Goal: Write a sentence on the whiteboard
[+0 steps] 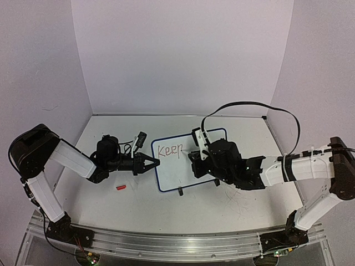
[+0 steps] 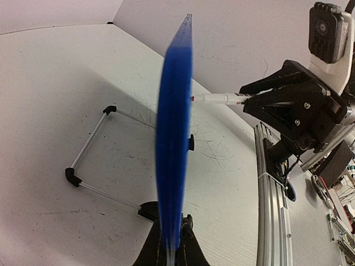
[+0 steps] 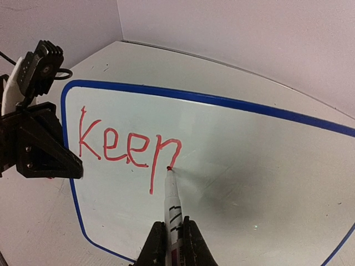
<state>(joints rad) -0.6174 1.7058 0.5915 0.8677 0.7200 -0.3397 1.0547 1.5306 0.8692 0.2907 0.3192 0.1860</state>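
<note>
This is a robotics lab bench, set up as a closed test cell. A left arm (image 1: 69, 156) and a right arm (image 1: 302, 167) are bolted to an extruded aluminium rail (image 1: 177, 244) along the near edge of a scratched white tabletop (image 1: 138, 208). Plain pale panels (image 1: 183, 55) wall the table in on three sides. A black cable (image 1: 249, 104) loops free in the air, and a small circuit board (image 1: 89, 257) with tiny lights sits below the rail's corner.

Centre blocked by the propped whiteboard (image 1: 186, 163); left gripper (image 1: 158, 162) clamps its left edge, right gripper (image 3: 172, 246) with marker (image 3: 171, 199) fronts its face. Free table (image 1: 138, 213) behind and near-left, bar a red cap (image 1: 121, 188). A cable (image 1: 244, 103) arches over the right arm (image 1: 299, 169).
</note>
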